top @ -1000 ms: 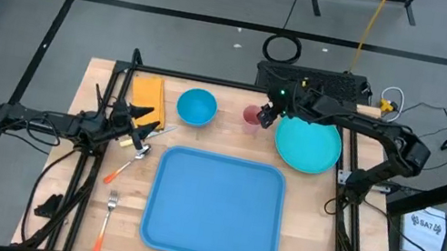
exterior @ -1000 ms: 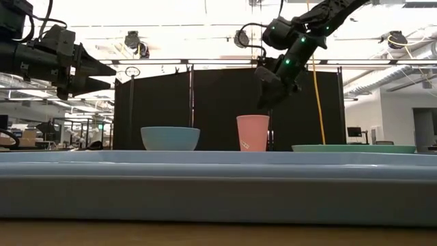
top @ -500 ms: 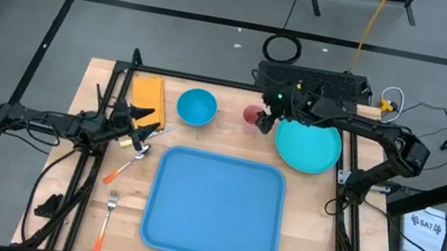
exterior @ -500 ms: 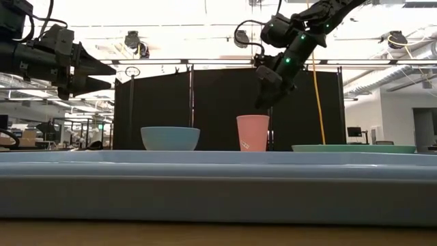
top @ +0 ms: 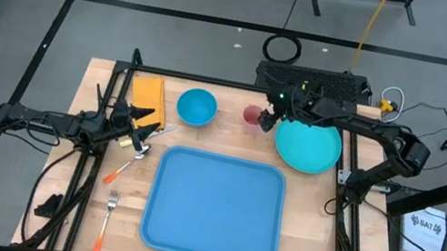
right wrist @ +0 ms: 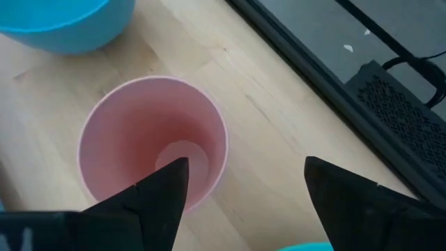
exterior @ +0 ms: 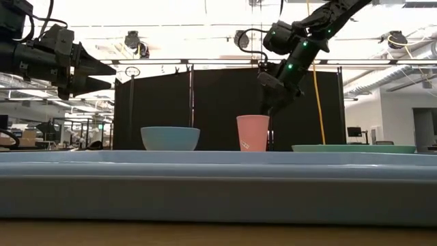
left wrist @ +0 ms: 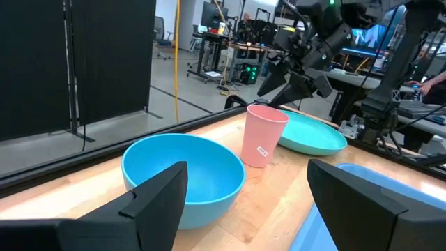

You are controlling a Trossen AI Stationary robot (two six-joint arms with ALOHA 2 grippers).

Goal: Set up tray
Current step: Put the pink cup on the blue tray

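The large blue tray (top: 215,207) lies flat at the table's middle front and fills the foreground of the low view (exterior: 218,184). A pink cup (top: 252,116) stands upright at the back, between a blue bowl (top: 196,106) and a round teal plate (top: 307,146). My right gripper (top: 268,115) is open just above the cup's right rim (right wrist: 216,150); one finger is over the cup's mouth and one outside it, both clear of it in the low view (exterior: 268,109). My left gripper (top: 141,130) is open and empty, raised at the table's left, pointing toward the bowl (left wrist: 182,171).
An orange cloth (top: 148,94) lies at the back left. A spoon (top: 133,158) and a fork (top: 108,214) with orange handles lie left of the tray. Bare wood shows to the right of the tray, in front of the plate.
My right gripper has shifted a little toward the table's right edge and come down closer to the pink cup's rim, staying open. The cup has not moved.
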